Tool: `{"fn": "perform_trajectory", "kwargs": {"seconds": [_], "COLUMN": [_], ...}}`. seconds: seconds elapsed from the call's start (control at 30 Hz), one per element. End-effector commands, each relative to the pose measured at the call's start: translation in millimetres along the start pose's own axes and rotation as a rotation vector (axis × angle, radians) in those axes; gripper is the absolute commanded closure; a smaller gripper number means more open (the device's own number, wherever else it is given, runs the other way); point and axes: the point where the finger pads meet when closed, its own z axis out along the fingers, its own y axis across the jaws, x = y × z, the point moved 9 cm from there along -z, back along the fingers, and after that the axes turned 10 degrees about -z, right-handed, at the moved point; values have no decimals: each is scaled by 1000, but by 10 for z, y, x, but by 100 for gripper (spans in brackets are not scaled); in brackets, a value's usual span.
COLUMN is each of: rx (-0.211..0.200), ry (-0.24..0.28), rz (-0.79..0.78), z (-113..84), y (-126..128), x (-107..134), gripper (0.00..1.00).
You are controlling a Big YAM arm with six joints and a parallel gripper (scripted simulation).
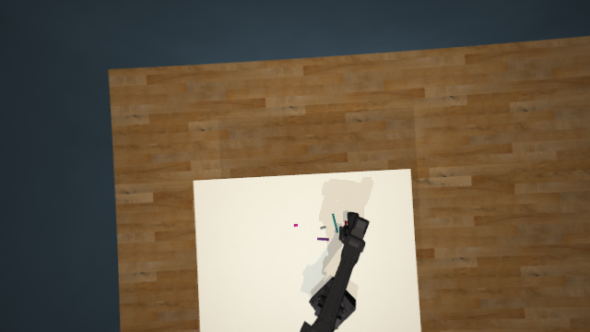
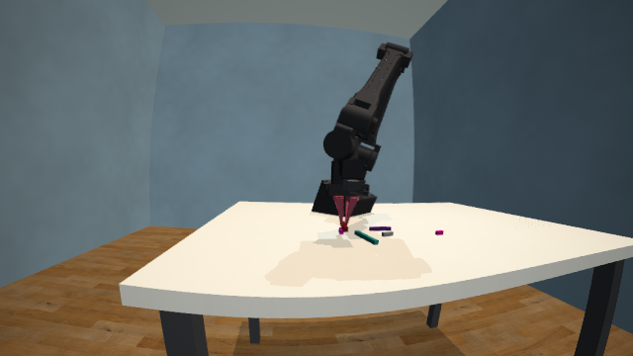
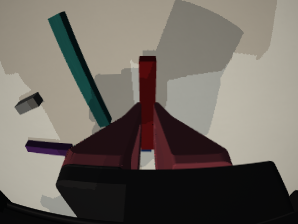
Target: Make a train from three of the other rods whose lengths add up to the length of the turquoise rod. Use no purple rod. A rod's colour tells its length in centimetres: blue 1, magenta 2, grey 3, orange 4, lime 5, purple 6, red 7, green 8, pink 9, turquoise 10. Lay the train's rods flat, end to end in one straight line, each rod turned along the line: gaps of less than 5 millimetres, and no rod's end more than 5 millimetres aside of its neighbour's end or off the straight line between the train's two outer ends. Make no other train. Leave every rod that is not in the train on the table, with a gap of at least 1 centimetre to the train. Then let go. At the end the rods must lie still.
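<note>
My gripper (image 2: pixel 344 226) is shut on a dark red rod (image 3: pixel 147 99) that sticks out forward between the fingers, low over the white table. In the top view a bit of the red rod (image 1: pixel 346 223) shows beside the wrist. A magenta rod (image 2: pixel 341 230) lies right at the fingertips. The turquoise rod (image 1: pixel 335 222) lies just left of the gripper; it also shows in the side view (image 2: pixel 366 237) and the wrist view (image 3: pixel 80 70). A grey rod (image 1: pixel 323 227) and a purple rod (image 1: pixel 323 239) lie further left. A second magenta rod (image 1: pixel 295 225) lies apart.
The arm's base (image 2: pixel 343 198) stands at the back of the white table. The grey rod (image 3: pixel 28 103) and the purple rod (image 3: pixel 48 147) show at the left of the wrist view. The table's edges are far from the rods.
</note>
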Motion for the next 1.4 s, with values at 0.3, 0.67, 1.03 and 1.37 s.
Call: {"fn": "perform_trajectory", "kwargs": {"seconds": [0.3,0.67,1.03,1.37], "rx": [8,10,10,10], "ry": [-10,-15,-15,-15], "rz": [10,5,5,5], "z": [172,151,151,151], "y": [9,10,10,10], "x": [-15,-20,-20,-20], "gripper": [96,96,96,96]}}
